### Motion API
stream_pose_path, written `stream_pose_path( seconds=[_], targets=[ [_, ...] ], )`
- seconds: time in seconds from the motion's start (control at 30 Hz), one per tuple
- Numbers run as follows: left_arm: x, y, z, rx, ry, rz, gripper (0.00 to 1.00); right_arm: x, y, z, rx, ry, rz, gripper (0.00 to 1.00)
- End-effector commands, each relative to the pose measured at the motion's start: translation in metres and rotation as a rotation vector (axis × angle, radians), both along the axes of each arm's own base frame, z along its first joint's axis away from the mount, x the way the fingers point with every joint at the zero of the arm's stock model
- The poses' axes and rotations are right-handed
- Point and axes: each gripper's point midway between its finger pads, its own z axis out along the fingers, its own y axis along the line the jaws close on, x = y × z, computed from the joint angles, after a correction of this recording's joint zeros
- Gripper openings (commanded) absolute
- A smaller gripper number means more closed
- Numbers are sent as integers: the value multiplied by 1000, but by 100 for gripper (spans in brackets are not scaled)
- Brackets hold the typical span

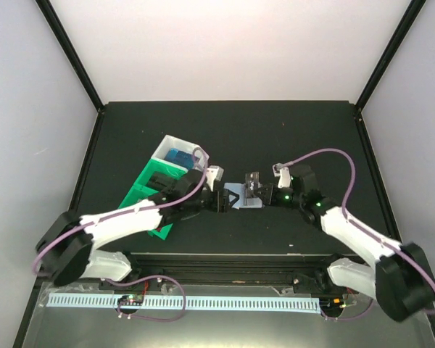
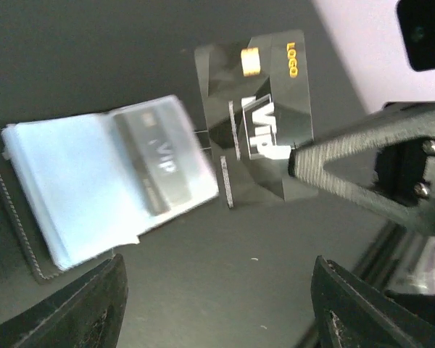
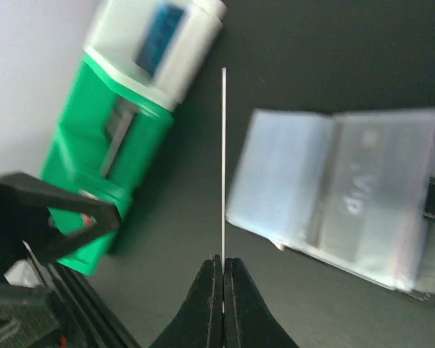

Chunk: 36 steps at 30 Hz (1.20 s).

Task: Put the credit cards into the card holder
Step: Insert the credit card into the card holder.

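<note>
The card holder [image 2: 72, 196] lies open on the black table, light blue inside, with one black VIP card [image 2: 156, 163] tucked in a pocket. It shows between the two grippers [image 1: 234, 196] and at the right of the right wrist view [image 3: 290, 181]. A second black credit card [image 2: 257, 123] with gold lettering stands on edge just beside the holder. My right gripper [image 3: 223, 264] is shut on that card, seen edge-on as a thin line [image 3: 223, 159]. My left gripper [image 2: 217, 304] is open over bare table near the holder, holding nothing.
A green plastic tray [image 1: 134, 196] and a white plastic tray [image 1: 167, 141] holding a blue item lie left of the holder, under the left arm. Both show in the right wrist view, the green tray [image 3: 72, 167] and the white tray [image 3: 196, 43].
</note>
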Motion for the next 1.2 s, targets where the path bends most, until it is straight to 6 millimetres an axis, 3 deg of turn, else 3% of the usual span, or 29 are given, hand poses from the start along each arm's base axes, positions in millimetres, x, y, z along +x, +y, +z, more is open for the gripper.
stream_pose_path(
  seconds=[0.0,0.2,0.37,0.6,0.77,1.17],
  targets=[
    [31,-6,-35,185,29,55,68,3,3,-36,-89,81,119,1],
    [56,-1,-72,298,70,138,50,15,14,-71,-69,195,148,1],
    [62,2,-94,338,108,145,39,29,15,-96,-76,266,90,1],
    [61,3,-121,380,156,141,35,41,7,-99,-88,262,-8,1],
    [61,7,-134,421,182,147,25,39,4,-109,-102,306,-27,1],
    [54,11,-146,450,212,136,22,26,27,-122,37,415,69,1]
  ],
)
